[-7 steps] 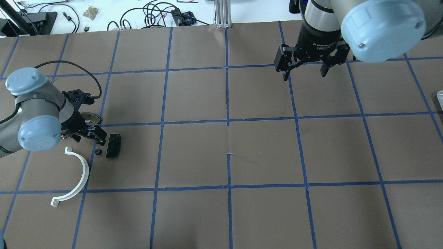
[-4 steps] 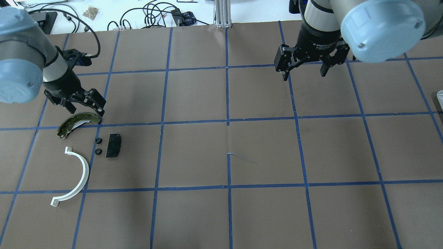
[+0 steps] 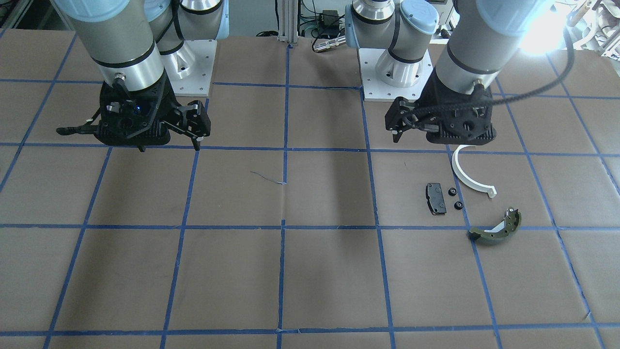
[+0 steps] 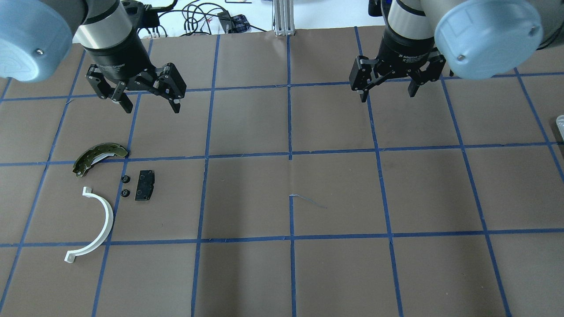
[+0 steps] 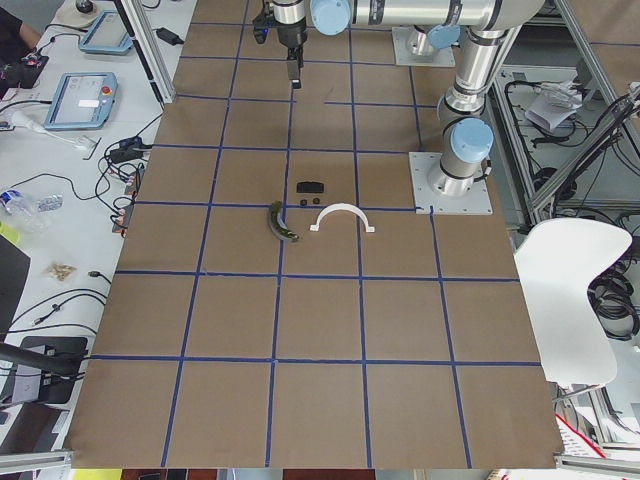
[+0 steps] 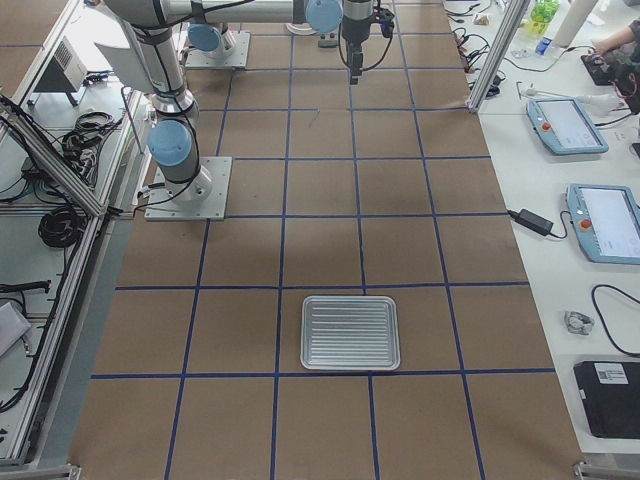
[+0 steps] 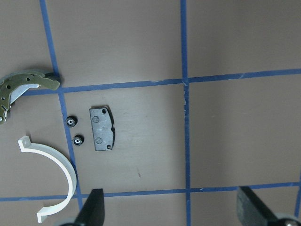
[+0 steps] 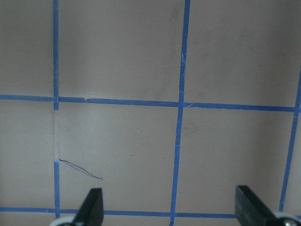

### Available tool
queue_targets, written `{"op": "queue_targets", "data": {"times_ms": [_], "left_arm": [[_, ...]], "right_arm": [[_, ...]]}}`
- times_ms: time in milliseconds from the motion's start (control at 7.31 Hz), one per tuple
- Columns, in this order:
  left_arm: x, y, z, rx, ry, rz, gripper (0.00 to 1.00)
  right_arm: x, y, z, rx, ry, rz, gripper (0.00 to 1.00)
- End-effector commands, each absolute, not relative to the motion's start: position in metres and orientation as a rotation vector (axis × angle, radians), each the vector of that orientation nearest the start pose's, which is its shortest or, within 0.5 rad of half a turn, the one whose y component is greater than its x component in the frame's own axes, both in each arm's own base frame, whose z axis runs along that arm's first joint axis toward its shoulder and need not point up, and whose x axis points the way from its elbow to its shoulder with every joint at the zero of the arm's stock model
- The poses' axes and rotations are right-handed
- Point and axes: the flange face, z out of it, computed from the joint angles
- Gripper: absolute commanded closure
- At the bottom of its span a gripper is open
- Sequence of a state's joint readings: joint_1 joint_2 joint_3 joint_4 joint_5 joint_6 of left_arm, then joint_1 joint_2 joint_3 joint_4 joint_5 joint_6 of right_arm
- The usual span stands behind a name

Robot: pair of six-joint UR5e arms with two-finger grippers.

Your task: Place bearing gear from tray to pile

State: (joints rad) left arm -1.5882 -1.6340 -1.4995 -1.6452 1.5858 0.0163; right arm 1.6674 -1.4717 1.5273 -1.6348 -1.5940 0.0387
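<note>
Overhead exterior view: we find the left fingers spread wide and holding nothing, raised above the counter. The right fingers are likewise spread wide and hold nothing, well apart from the left pair. The counter is covered in matte brown paper, divided into squares by blue tape.

We locate two gears lying flat on the counter, one just beside the other and not touching. They are small, black, round and toothed, and the left wrist view shows a pale centre in each. Both sit just beside the long edge of the pad, a flat black rectangle with small holes near its corners. The brake shoe, an olive metal arc with a perforated web, lies near the gears. The half-ring, smooth white plastic with a small tab at each end, lies on their other side. The tray, a ribbed metal rectangle with rounded corners, rests well apart from these parts.
</note>
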Motion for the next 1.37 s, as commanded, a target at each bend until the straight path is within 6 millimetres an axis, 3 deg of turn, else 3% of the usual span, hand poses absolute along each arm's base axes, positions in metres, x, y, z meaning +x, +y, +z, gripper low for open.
{"op": "queue_targets", "data": {"times_ms": [0, 137, 274, 1232], "left_arm": [[-0.154, -0.48, 0.501, 0.111, 3.163, -0.009, 0.0], [-0.153, -0.469, 0.488, 0.131, 3.159, -0.039, 0.0], [-0.146, -0.471, 0.491, 0.117, 3.15, -0.125, 0.0], [-0.144, -0.469, 0.497, 0.12, 3.13, -0.091, 0.0]], "right_arm": [[0.182, -0.518, 0.467, -0.09, 3.164, -0.022, 0.0], [0.182, -0.52, 0.466, -0.089, 3.166, -0.037, 0.0], [0.182, -0.52, 0.466, -0.089, 3.166, -0.037, 0.0], [0.169, -0.525, 0.474, -0.05, 3.157, -0.067, 0.0]]}}
